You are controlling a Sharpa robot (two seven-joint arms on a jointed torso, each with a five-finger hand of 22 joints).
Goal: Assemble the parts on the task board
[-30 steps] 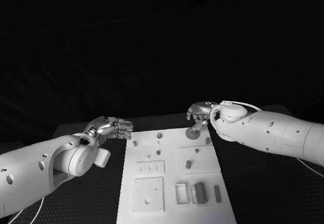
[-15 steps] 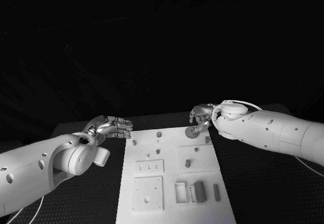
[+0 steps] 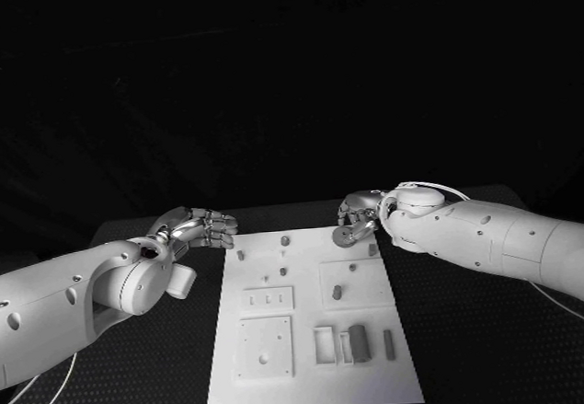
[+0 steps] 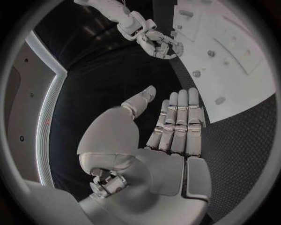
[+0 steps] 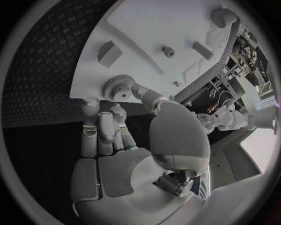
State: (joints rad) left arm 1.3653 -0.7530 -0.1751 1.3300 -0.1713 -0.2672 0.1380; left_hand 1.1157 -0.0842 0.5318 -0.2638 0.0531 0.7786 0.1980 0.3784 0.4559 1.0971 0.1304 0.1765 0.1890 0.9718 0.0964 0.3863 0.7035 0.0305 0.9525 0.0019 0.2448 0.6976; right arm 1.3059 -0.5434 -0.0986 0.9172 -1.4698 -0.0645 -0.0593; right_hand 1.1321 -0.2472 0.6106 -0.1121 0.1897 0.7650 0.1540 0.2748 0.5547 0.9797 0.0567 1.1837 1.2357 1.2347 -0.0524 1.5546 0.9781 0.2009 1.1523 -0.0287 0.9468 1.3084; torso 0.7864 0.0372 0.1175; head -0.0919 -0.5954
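The white task board [image 3: 317, 392] lies in the middle of the table. My right hand [image 3: 362, 212] is over its far right corner and touches a round toothed gear [image 3: 345, 237] with its thumb. The right wrist view shows the gear [image 5: 117, 87] at the board's [image 5: 152, 23] edge, with the thumb tip against it. My left hand [image 3: 201, 228] hovers off the far left corner, open, its straight fingers [image 4: 175, 122] holding nothing. Small pegs [image 3: 285, 242] stand on the far part of the board, and oblong parts [image 3: 358, 344] lie near its front.
Raised white plates with slots and holes [image 3: 265, 349] take up the board's near left. Black matting [image 3: 143, 377] covers the table on both sides of the board. My right hand [image 4: 153, 41] is seen beyond the left hand's fingers.
The right hand has shifted slightly over the gear it touches at the far right corner. The left hand has stayed where it was.
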